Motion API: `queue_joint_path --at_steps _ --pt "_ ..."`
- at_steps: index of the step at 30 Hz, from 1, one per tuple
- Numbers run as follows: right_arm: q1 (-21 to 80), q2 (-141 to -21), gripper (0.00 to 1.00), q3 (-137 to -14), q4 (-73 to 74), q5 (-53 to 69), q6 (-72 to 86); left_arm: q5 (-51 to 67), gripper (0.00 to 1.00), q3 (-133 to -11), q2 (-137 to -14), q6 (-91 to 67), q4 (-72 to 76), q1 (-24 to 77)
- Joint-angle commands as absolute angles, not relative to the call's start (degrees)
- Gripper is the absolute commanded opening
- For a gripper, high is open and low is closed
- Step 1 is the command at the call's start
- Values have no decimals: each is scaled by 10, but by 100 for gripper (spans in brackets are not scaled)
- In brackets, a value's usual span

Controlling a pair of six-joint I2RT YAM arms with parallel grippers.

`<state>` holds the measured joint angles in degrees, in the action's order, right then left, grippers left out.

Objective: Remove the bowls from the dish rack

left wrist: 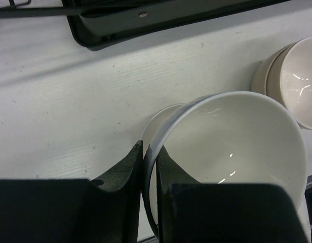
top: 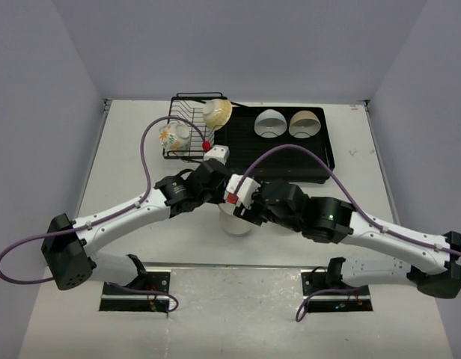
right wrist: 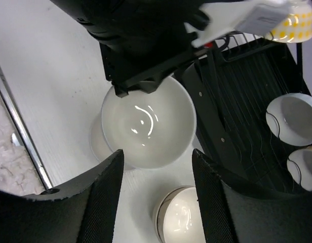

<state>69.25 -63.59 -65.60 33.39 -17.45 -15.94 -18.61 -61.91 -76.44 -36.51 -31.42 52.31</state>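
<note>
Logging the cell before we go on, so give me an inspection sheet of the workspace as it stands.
Surface: white table, faintly speckled.
Job's things: dish rack holds floral bowl, yellow patterned bowl, white tray bowl, beige tray bowl; white bowl gripped above a second bowl; cream bowl on the table.
Clutter: nothing seen.
Grippers: left gripper pinches white bowl's rim; right gripper open, clear of it.
Cables: purple cables along both arms.
Surroundings: plain grey walls.
</note>
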Motion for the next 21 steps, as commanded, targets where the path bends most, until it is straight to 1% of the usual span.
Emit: queue_joint_path --at_steps 1,4,6,10,21 --pt "692 -542 58 -628 287 -169 -116 -187 0 -592 -741 -393 -251 526" --pt "692 -481 63 -597 265 -161 -92 -185 0 -549 -732 -401 -223 525" --pt "692 -441 69 -577 254 -156 -78 -177 0 -526 -722 -401 -178 525" --pt "693 -395 78 -554 241 -136 -50 -168 0 -479 -710 -407 -120 523" --pt "692 -365 80 -524 245 -133 -36 -144 0 -476 -760 -406 -88 522"
